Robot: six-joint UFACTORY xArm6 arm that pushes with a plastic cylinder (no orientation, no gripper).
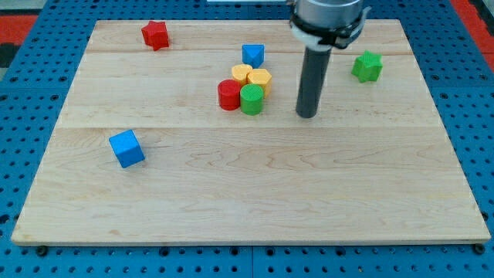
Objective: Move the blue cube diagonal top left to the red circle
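The blue cube (pixel 126 148) lies at the view's left, well below and left of the cluster. The red circle (pixel 228 95), a short red cylinder, sits in the cluster at the middle top, touching a green cylinder (pixel 252 100) on its right. My tip (pixel 307 115) rests on the board to the right of the cluster, a short gap from the green cylinder and far from the blue cube.
Two yellow blocks (pixel 259 77) sit just above the red and green cylinders. A second blue block (pixel 252 55) lies above them. A red star-like block (pixel 155 35) is at top left, a green block (pixel 367 66) at top right. The wooden board (pixel 247 193) ends at blue pegboard.
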